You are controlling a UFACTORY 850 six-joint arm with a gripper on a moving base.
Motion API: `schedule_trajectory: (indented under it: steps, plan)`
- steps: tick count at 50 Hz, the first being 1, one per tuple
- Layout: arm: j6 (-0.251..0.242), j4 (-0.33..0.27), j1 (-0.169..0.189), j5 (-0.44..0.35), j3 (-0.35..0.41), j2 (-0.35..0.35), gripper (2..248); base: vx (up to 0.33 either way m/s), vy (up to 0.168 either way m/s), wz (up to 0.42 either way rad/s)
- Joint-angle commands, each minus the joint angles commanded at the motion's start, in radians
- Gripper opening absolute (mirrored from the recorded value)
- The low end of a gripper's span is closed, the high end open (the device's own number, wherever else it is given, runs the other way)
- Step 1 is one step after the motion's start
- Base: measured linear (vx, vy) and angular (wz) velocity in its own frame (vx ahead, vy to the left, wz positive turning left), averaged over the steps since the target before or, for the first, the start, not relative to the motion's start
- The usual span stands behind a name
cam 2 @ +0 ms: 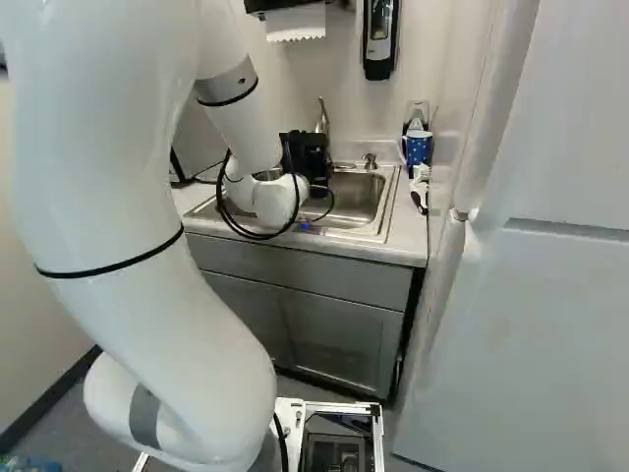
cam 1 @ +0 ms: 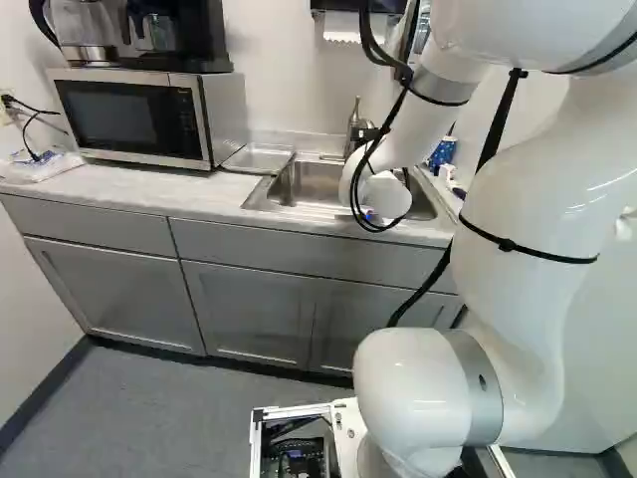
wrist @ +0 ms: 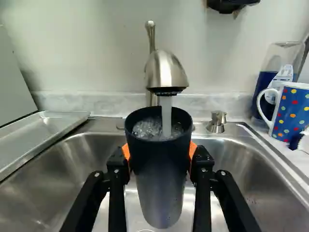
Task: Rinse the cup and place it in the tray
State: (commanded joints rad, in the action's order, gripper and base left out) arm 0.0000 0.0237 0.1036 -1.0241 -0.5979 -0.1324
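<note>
Cup [wrist: 161, 183] sits clamped in the claw [cam 2: 306, 153] under running water [wrist: 166, 112].

The cup [wrist: 161, 193] has a smooth wall, near-matt and black above, with a soft metallic sheen lower down. The tool [cam 2: 307, 152] is matt black, its orange pads [wrist: 126, 152] dull and rubbery-looking. The faucet [wrist: 166, 72] is satin metal with bright highlights; the sink [wrist: 236, 164] is brushed, stainless-looking metal with streaky reflections. The tray [wrist: 43, 128] is smooth, softly shining metal. The mug [wrist: 294, 108] looks like glossy glazed ceramic. The table [cam 1: 109, 199] has a smooth, stone-like marbled top over matt grey cabinets [cam 1: 249, 309]. The microwave [cam 1: 129, 115] pairs silvery metal with dark glossy glass. The paper towel [cam 2: 295, 22] is white paper; the arm [cam 1: 537, 209], smooth glossy white.
</note>
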Motion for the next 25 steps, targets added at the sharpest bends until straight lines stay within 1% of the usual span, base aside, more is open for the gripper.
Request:
schedule_trajectory:
  steps: [25]
  plan:
    - [0.000, 0.000, -0.076, 0.000, 0.012, 0.011, 125, 0.000, 0.000, 0.000]
